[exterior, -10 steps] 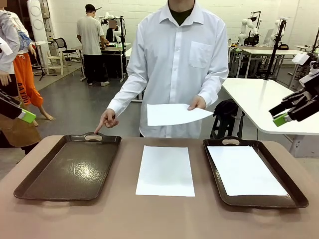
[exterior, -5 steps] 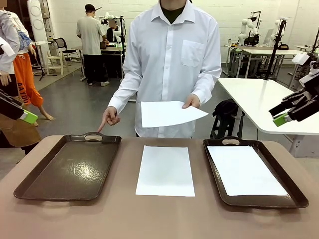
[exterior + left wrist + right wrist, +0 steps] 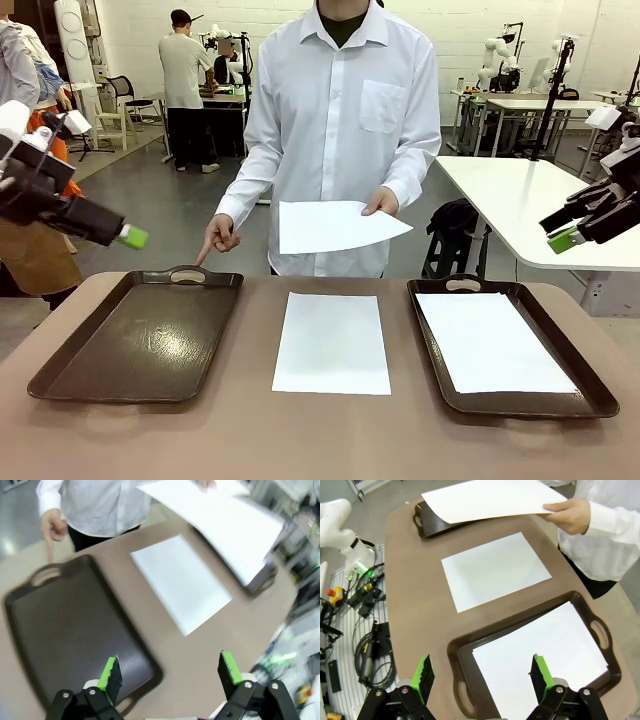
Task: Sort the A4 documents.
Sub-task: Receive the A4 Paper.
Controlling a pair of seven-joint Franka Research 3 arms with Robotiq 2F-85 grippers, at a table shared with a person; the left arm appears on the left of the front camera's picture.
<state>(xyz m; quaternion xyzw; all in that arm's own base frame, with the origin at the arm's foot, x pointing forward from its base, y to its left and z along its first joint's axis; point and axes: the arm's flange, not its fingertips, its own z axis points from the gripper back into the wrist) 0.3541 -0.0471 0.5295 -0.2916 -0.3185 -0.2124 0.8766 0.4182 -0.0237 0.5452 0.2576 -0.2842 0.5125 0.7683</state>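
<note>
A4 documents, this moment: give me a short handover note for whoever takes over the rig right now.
Left tool: open, empty, raised near the left tray's outer side.
Right tool: open, empty, raised out past the right tray.
Sheets: tray sheet lies in the right tray; centre sheet lies flat on the table between the trays; held sheet is in the person's hand; their other hand points at the left tray's far handle.
Done: one sheet trayed. Left: centre sheet and held sheet; left tray has none yet.
</note>
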